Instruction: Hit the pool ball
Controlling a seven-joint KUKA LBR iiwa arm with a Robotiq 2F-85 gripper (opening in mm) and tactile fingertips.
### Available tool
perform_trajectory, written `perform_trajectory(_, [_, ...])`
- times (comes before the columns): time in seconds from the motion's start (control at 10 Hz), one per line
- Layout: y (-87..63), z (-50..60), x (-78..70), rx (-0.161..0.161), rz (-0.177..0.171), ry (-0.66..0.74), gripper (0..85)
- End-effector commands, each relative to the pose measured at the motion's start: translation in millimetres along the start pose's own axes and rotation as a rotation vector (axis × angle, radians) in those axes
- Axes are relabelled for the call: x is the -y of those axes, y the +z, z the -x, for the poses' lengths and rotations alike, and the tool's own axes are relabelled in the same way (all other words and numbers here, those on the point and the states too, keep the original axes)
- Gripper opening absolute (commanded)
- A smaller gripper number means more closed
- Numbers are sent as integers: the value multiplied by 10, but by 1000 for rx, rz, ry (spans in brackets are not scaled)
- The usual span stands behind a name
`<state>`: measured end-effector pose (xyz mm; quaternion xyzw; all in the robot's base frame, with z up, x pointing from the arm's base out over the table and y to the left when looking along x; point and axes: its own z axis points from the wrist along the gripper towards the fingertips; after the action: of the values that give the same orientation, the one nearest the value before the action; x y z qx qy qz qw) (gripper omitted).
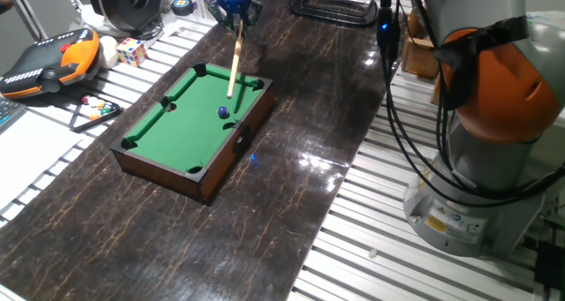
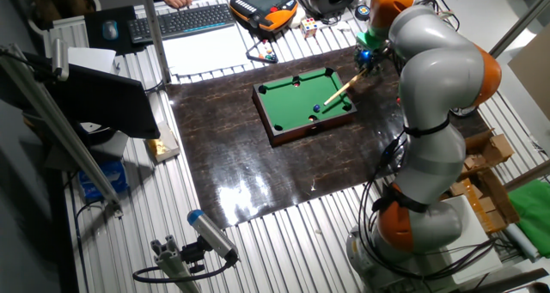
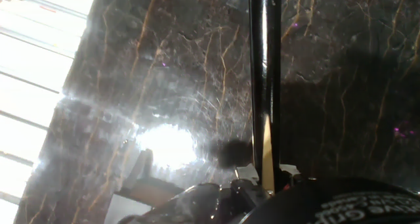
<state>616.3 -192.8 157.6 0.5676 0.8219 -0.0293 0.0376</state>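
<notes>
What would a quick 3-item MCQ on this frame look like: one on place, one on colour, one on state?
1. Where is the pool ball?
A. On the green felt, near the cue's tip
B. Inside the black triangle rack
C. On the dark mat outside the table

2. What colour is the felt of the pool table?
A. Red
B. Green
C. Grey

3. What is the gripper doing?
A. Hanging open and empty
B. Holding a wooden cue
C. Resting flat on the felt

Answers:
1 A: the pool ball lies on the felt just beyond the tip of the cue.
2 B: the pool table has a green bed in a brown wooden frame.
3 B: the gripper sits above the table's far end, jaws closed on the cue, which slants down to the felt.
</notes>
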Motion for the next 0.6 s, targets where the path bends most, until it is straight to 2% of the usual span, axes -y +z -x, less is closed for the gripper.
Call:
perform_trajectory(0.0, [3, 9, -2, 7, 3, 1, 180])
perform_trajectory(0.3, [42, 35, -39, 20, 25, 6, 173])
perform_trajectory(0.5, [65, 44, -62, 27, 22, 13, 163])
